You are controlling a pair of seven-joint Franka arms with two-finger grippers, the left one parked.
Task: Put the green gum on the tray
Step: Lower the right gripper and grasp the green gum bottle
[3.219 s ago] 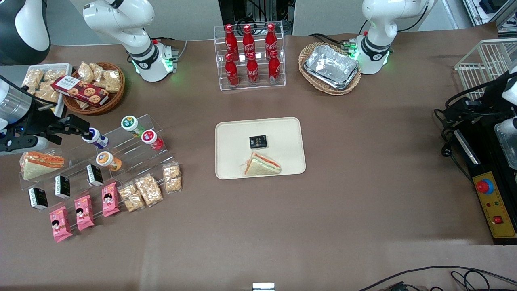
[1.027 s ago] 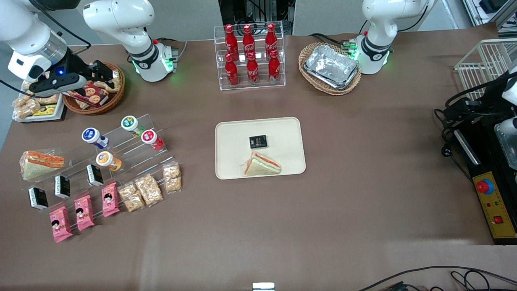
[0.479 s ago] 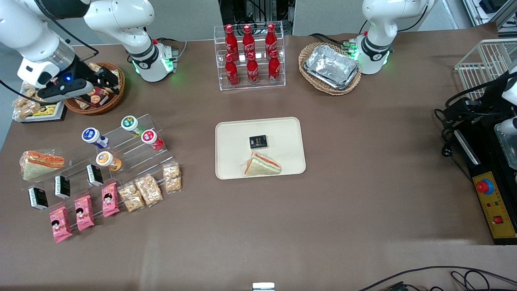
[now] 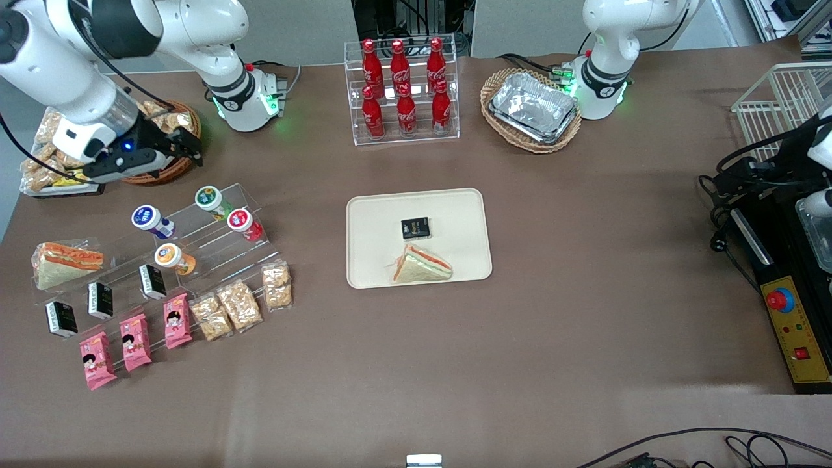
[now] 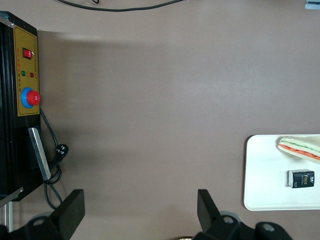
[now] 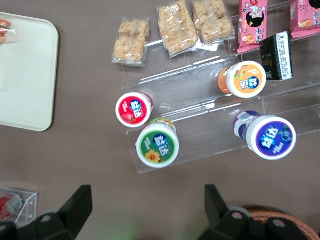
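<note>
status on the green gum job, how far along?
Done: nothing yet. The green gum sits on the clear stepped rack, beside the red-lidded bottle. The tray holds only a sandwich and a small black box.
In hand: the gripper is open and empty, above the wicker basket's edge, farther from the front camera than the rack.
Left: descend, grasp, carry to tray, release.

The right arm's gripper [image 4: 188, 144] hovers jaws apart above the wicker basket [image 4: 170, 170]. The small green-lidded gum bottle [image 4: 209, 198] has open air above; the red-lidded bottle [image 4: 242, 221] crowds it closely. Bare brown bench [image 4: 312, 195] separates rack and cream rectangular tray [image 4: 455, 208].
</note>
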